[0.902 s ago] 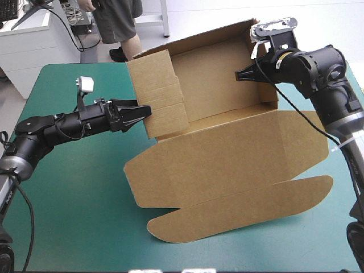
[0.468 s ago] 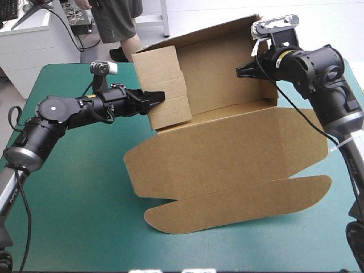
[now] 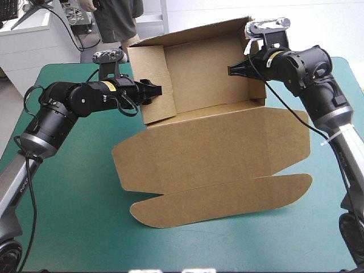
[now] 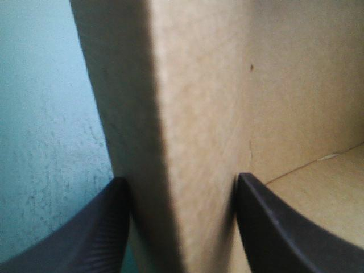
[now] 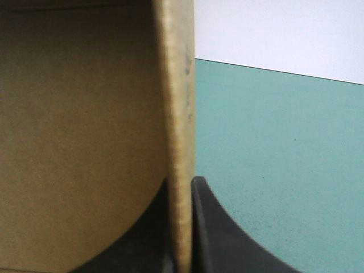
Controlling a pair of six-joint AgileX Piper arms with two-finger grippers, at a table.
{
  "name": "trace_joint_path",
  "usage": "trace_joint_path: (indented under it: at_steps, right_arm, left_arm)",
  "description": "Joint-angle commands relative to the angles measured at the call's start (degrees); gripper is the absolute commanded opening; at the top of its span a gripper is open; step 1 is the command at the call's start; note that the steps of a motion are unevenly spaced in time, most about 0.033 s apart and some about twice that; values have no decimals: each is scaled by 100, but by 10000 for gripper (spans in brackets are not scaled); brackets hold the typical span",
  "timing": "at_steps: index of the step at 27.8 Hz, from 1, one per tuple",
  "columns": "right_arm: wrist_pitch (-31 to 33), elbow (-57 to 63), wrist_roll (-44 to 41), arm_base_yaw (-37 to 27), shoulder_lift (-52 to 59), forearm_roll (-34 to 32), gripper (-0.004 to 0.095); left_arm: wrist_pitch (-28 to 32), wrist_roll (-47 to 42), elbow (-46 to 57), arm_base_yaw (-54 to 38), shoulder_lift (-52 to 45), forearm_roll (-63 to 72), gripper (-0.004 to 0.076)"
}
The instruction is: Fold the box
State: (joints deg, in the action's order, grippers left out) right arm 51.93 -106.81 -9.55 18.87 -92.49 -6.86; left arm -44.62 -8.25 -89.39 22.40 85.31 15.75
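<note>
The box (image 3: 210, 153) is a light sheet of brown board. It is stiff across its panels but ready to bend at every crease, so I judge a wall edge near a corner the best hold; a pinch mid-panel could buckle it. It sits from the middle to the far part of the teal-green cover (image 3: 62, 193), with far and side walls raised and the lid flat toward the near edge. My left gripper (image 3: 152, 91) straddles the thick, doubled left wall, one black finger on each side, still closing and not yet clamped. My right gripper (image 3: 232, 70) has its fingers nearly together, pinching the right wall's thin edge.
</note>
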Motion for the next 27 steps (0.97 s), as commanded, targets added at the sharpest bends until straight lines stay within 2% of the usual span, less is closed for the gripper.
trace_joint_path:
  at_steps: [1, 4, 5, 10, 18, 22, 24, 27]
  right_arm:
    - [-560, -167, -91, 13, 255, 75, -12]
    - [-439, -167, -2, 13, 255, 180, -12]
    - [-386, -167, 38, 13, 255, 220, -12]
    - [-101, -167, 63, 13, 255, 220, -12]
    - [240, -167, 63, 13, 241, 256, -12]
    - [644, -167, 90, 13, 130, 291, -13]
    - [871, -167, 155, 13, 4, 463, -13]
    - [1462, -167, 259, 13, -361, 781, -13]
  left_arm:
    - [476, -275, -262, 259, -163, 56, 214]
    - [420, -278, -272, 389, -125, 42, 24]
    - [349, -278, -272, 385, -116, 35, -8]
    - [-31, -278, -272, 385, -62, -41, -8]
    - [-96, -430, -272, 385, -36, -352, -8]
    - [-284, -497, -275, 375, 51, -551, -8]
    - [-575, -497, -370, 323, 174, -562, -8]
    - [-1753, -472, -950, 244, 602, -852, -8]
